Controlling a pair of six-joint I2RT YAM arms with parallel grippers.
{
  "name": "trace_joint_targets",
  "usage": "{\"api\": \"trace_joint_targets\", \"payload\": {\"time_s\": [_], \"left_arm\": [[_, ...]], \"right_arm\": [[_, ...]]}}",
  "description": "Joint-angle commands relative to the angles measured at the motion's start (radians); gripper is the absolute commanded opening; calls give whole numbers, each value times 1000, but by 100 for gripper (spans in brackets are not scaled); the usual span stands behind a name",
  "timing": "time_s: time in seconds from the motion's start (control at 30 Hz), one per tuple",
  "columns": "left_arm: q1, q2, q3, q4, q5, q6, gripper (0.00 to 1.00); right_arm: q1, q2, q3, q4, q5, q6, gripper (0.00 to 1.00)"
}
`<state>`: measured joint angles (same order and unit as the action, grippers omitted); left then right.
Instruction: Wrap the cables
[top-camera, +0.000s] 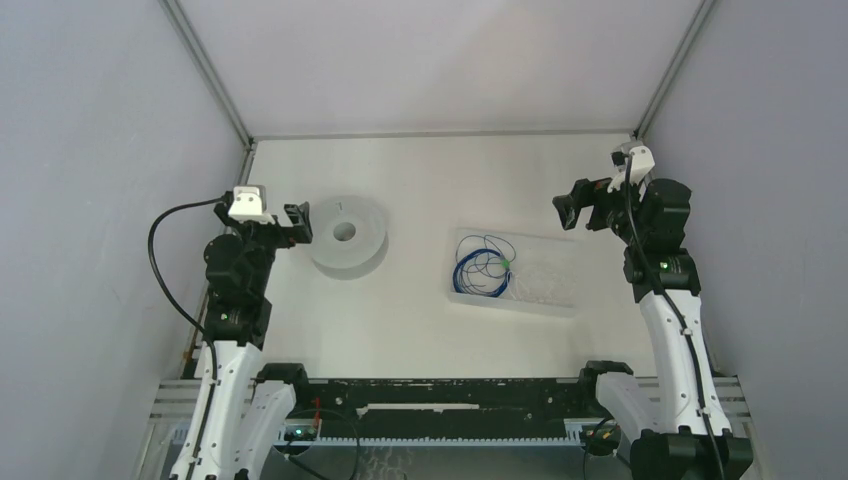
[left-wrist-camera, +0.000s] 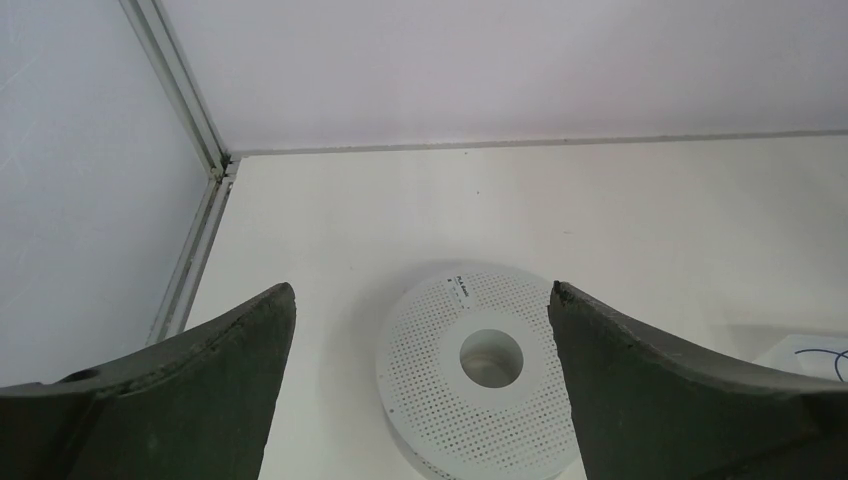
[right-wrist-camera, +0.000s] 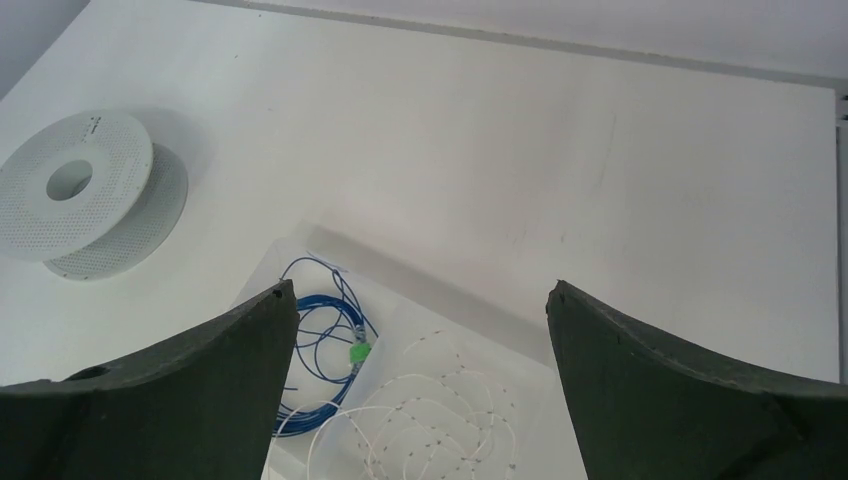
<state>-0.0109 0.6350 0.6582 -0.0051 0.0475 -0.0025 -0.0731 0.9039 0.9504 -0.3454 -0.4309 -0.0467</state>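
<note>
The cables lie in a shallow clear tray (top-camera: 556, 250) right of centre. One is a hair-thin pale strand (right-wrist-camera: 440, 420) in loose loops, with small dark marks along it. The other is a coiled blue cable (right-wrist-camera: 318, 352) with a green tag (right-wrist-camera: 358, 353), at the tray's left end (top-camera: 480, 270). A white perforated spool (top-camera: 347, 235) lies flat, left of centre. My left gripper (top-camera: 298, 222) hangs open just left of the spool (left-wrist-camera: 440, 340) and holds nothing. High over the tray's right side, my right gripper (top-camera: 568, 212) is also open and holds nothing; the tray (right-wrist-camera: 460, 305) shows between its fingers.
Grey walls close the white table in on the left, back and right, with metal posts (top-camera: 208, 70) in the far corners. A black rail (top-camera: 430, 410) runs along the near edge between the arm bases. The left arm's black lead (top-camera: 158, 260) loops out to the left.
</note>
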Motion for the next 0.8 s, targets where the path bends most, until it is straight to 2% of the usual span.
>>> {"api": "trace_joint_targets", "payload": {"time_s": [0.0, 0.43, 0.63, 0.77], "left_arm": [[-4, -6, 1, 52, -10, -10, 100], [-4, 6, 8, 20, 44, -6, 100], [-6, 40, 12, -1, 197, 30, 100], [-41, 116, 53, -64, 197, 61, 100]], "right_arm": [[-7, -24, 3, 49, -19, -8, 100], [-11, -23, 0, 49, -23, -15, 100], [-15, -26, -1, 46, -13, -19, 100], [-18, -28, -1, 48, -5, -19, 100]]}}
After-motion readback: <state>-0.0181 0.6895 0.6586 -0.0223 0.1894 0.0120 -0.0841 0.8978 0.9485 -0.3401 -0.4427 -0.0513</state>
